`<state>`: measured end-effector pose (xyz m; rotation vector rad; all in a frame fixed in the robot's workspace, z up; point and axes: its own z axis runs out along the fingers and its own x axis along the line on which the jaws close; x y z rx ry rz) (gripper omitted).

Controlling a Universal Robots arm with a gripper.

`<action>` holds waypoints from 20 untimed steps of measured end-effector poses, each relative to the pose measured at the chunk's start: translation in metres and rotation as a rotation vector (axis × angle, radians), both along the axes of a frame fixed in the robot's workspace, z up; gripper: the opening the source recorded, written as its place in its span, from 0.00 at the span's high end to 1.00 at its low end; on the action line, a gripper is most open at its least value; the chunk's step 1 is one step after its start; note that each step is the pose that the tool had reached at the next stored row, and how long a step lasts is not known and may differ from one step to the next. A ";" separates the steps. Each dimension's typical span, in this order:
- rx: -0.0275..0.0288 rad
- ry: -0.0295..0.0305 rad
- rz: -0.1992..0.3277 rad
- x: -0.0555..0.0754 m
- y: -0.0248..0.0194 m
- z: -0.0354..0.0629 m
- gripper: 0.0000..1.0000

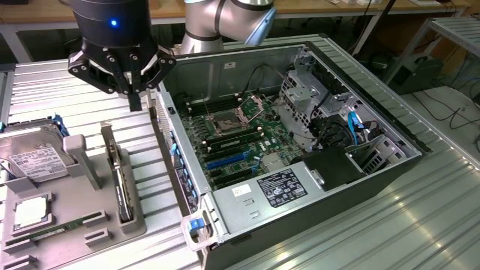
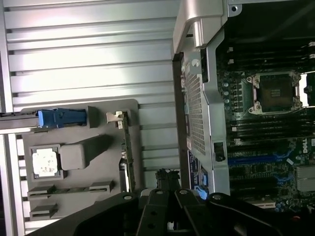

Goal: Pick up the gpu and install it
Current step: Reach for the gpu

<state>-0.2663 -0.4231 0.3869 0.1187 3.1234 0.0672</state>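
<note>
The gpu (image 1: 122,183) stands on edge in the grey holder (image 1: 78,157) on the desk (image 1: 45,84), just beside the open computer case (image 1: 315,185), with its long axis parallel to the case's near wall. The jaws are shut and empty, and they hang over the gap between the card and the case, so the card lies off to their left.

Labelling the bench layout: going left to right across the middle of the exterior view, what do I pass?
Hard drive → gpu standing on edge in the grey holder → case's rear wall → motherboard → blue cable.
</note>
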 end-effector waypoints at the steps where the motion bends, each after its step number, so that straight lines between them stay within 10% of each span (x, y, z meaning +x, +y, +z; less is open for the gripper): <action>1: 0.0000 0.0001 0.000 -0.001 -0.0004 0.0000 0.89; 20: 0.0000 0.0024 0.000 -0.018 -0.0083 -0.0002 0.89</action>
